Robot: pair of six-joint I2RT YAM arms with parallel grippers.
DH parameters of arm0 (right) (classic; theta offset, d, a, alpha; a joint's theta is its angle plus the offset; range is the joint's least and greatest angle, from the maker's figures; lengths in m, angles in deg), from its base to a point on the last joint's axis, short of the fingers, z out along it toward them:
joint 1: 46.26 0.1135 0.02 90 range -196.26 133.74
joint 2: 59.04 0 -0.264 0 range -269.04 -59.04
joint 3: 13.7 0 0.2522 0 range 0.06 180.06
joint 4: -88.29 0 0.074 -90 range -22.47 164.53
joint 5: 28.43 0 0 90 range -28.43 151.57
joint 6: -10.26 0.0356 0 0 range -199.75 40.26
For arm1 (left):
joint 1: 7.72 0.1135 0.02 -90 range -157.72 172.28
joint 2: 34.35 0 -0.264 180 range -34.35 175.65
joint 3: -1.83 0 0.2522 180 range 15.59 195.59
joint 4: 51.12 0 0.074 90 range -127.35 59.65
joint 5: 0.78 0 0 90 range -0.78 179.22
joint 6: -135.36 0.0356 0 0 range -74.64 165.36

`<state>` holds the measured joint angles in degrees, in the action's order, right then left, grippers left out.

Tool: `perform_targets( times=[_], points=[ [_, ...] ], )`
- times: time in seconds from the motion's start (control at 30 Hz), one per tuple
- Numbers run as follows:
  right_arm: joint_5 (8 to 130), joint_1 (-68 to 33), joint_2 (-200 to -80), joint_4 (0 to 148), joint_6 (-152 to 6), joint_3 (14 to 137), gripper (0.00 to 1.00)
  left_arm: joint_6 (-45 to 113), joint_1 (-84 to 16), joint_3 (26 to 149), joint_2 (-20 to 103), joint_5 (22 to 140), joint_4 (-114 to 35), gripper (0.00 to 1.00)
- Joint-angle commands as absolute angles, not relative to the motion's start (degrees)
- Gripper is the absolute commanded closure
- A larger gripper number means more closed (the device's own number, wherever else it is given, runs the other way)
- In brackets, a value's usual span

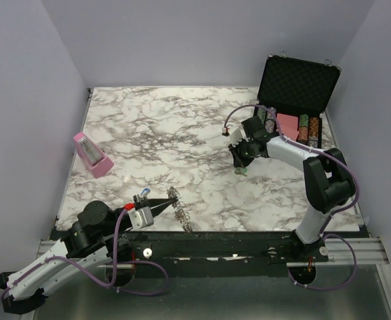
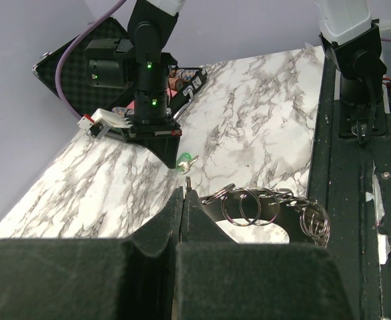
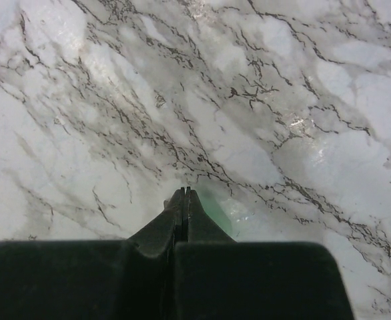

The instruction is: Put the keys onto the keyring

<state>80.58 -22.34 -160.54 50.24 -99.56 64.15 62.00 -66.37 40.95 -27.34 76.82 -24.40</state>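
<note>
My left gripper [image 1: 163, 204] is raised above the table's front edge. It is shut on a thin metal loop of the keyring [image 1: 180, 208], a chain of silvery rings trailing to the right of its fingers in the left wrist view [image 2: 259, 203]. My right gripper [image 1: 241, 165] is shut, tip down near the marble at the right middle. A green-headed key [image 2: 184, 160] lies against the outer side of its right finger. It shows as a green blur in the right wrist view [image 3: 217, 208], and nothing shows between the jaws. A small blue-topped piece [image 1: 144, 194] sits by my left wrist; I cannot tell if it is a key.
An open black case [image 1: 297, 85] with striped poker chips [image 1: 307, 127] stands at the back right, just behind my right arm. A pink object [image 1: 92, 155] lies at the left edge. The black mounting rail [image 1: 249, 243] runs along the front.
</note>
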Motion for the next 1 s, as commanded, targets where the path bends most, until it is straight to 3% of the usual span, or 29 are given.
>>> perform_targets(
  times=[0.0, 0.3, 0.9, 0.97],
  points=[
    [77.49, -22.18, -162.05, 53.0, -97.77, 63.69, 0.99, 61.97, -66.78, 40.81, -27.76, 77.71, -26.54, 1.0],
    [77.39, -22.18, -161.96, 55.89, -94.43, 62.99, 0.99, 61.97, -66.69, 40.81, -27.75, 77.79, -26.46, 1.0],
    [73.44, -22.27, -154.23, 71.37, -89.06, 50.33, 0.99, 61.97, -66.78, 40.99, -27.49, 77.62, -26.19, 1.0],
    [74.05, -22.09, -154.14, 71.28, -88.88, 50.07, 0.96, 61.97, -66.78, 40.9, -27.58, 77.71, -26.1, 1.0]
  ],
)
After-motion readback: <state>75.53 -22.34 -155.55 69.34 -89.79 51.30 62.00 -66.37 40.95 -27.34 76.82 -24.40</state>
